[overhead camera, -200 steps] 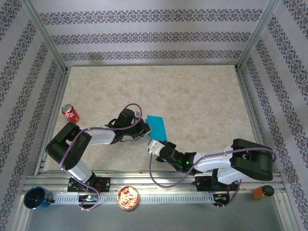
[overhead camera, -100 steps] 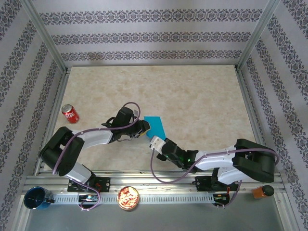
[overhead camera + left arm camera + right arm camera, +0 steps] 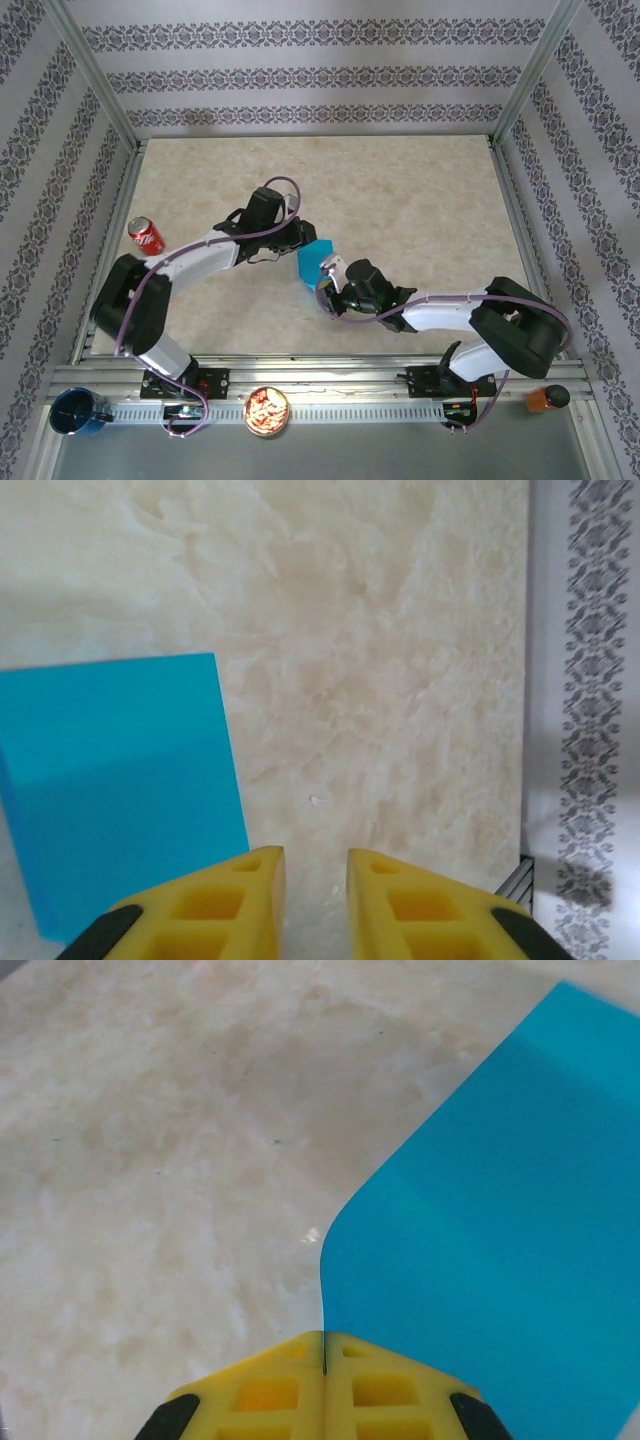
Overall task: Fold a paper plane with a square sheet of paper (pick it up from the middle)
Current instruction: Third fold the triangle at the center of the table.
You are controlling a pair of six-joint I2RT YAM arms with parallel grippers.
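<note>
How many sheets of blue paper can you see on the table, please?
1. The blue sheet is near the middle of the table, one edge pinched in the right claw; a second sheet stacked beneath it could be hidden.

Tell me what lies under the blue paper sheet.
Marbled tabletop shows beside the square sheet of paper, so it presumably continues beneath. The right gripper is shut on one edge, and the sheet curves there. Anything directly under the sheet is covered.
</note>
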